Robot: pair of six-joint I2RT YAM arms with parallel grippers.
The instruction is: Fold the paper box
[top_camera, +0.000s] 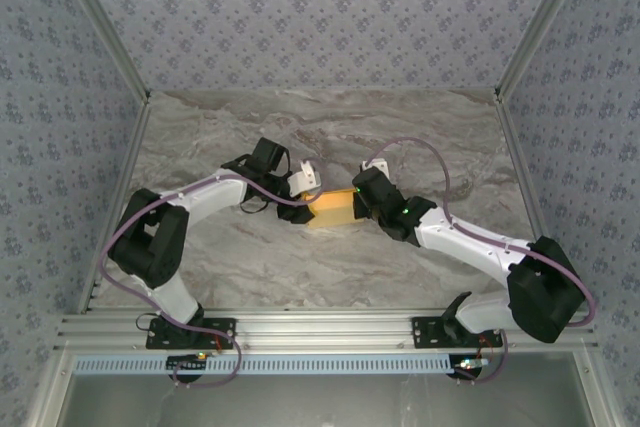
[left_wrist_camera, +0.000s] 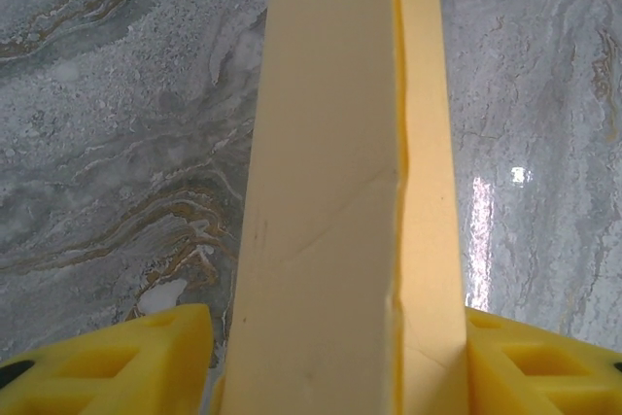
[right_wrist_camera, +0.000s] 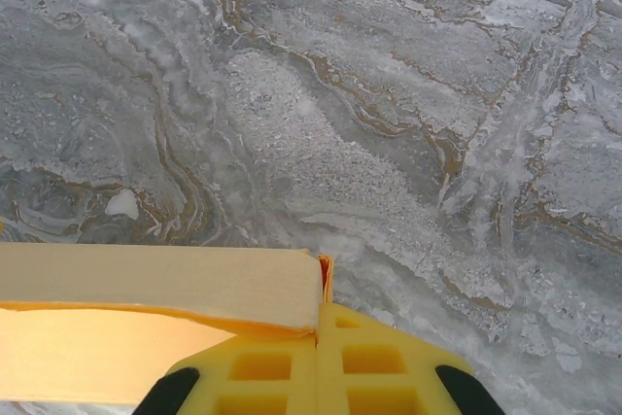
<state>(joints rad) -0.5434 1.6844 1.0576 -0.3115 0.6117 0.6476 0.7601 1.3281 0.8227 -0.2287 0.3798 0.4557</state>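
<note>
The right gripper (right_wrist_camera: 318, 362) pinches an end wall of the yellow-orange thin cardboard box (top_camera: 330, 207), while the left gripper (left_wrist_camera: 335, 342) straddles it slackly, jaws parted.

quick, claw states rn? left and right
Left claw: open, straddling the paper box, small gap at one finger.
Right claw: closed, pinching a thin edge of the paper box.

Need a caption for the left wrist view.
Yellow fingers of the left gripper flank the paper box over the marble table.
</note>
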